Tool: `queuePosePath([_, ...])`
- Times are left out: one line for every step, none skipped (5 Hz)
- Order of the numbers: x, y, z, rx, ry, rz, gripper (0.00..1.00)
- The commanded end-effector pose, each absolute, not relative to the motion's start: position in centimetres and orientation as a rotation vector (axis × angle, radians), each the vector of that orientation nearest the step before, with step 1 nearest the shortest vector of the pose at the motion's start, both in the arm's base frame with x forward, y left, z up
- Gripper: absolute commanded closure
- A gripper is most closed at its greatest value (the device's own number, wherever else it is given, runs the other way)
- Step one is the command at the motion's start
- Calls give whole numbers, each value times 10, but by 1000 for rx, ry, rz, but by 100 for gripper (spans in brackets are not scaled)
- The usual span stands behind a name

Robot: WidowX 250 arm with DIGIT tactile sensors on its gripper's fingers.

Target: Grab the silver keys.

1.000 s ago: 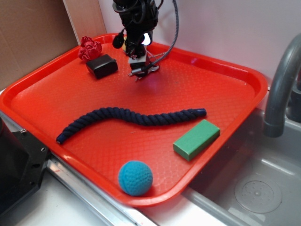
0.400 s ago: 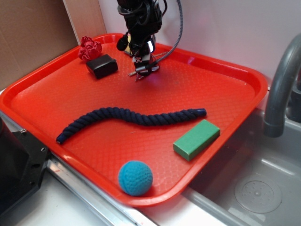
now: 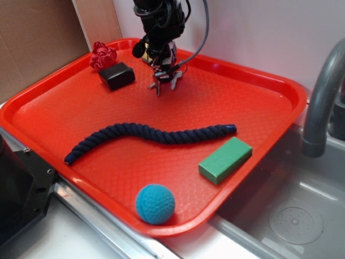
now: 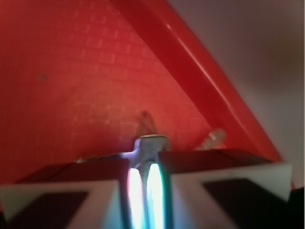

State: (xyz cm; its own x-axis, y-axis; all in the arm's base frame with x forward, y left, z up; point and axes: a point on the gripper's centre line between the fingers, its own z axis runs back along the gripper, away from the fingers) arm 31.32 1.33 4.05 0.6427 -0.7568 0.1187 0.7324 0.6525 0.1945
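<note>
At the tray's far edge, the hand pinches the silver keys, which dangle blades-down, splayed

Looked like a kitchen-sink mock-up used as a robot test bench: a steel sink basin with a drain and a grey faucet sat beside a red plastic tray of assorted small objects, with a plain white wall and a cardboard panel behind it.
</note>
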Motion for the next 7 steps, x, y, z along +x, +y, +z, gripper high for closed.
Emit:
queuePosePath([295, 24, 110, 58, -218, -648, 100])
queuePosePath([274, 23, 161, -9, -135, -431, 100])
queuePosePath([264, 27, 211, -92, -34, -283, 100])
queuePosePath([256, 31, 237, -145, -9, -250, 100])
queuePosePath([247, 27, 249, -147, -22, -263, 100])
queuePosePath([243, 24, 250, -122, -52, -271, 100])
queuePosePath([244, 23, 247, -106, -65, -273, 100])
